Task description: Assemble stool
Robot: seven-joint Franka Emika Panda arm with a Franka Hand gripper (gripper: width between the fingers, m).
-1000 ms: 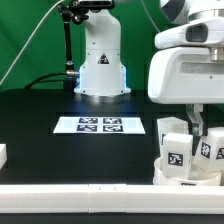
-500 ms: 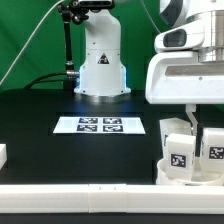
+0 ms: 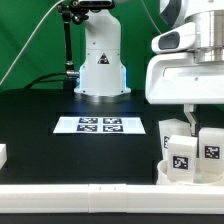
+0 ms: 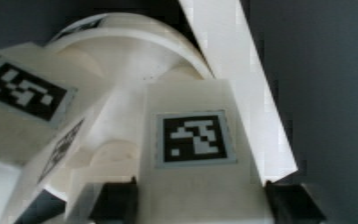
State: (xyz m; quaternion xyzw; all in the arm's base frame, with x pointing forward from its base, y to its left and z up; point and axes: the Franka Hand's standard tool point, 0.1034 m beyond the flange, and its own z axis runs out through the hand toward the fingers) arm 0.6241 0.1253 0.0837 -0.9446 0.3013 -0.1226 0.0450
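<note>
1. At the exterior view's far left, a small white block (image 3: 3,155) sits at the table's edge, cut off by the frame.
2. The marker board (image 3: 100,125) lies flat on the black table (image 3: 40,110), its long side running left to right, with four tags in two rows of two.
3. Behind it, at the far side, stands the white robot base (image 3: 102,60) in front of a green backdrop (image 3: 25,35), with a dark cable trailing down at the left.
4. A long white rail (image 3: 70,187) runs along the near edge of the table.
5. At the exterior view's right, the stool parts are gathered: the round seat (image 3: 165,172) lies flat, low on the table just behind the rail, and chunky legs stand upright on it, long axes vertical, tags facing the camera.
6. One leg (image 3: 180,158) stands left of another leg (image 3: 212,150); a third white block (image 3: 172,128) shows behind them.
7. The gripper (image 3: 195,118) hangs above these legs. In the wrist view its fingers (image 4: 114,200) sit either side of a tagged leg (image 4: 194,140), jaws apart around it; whether they press on it I cannot tell.
</note>
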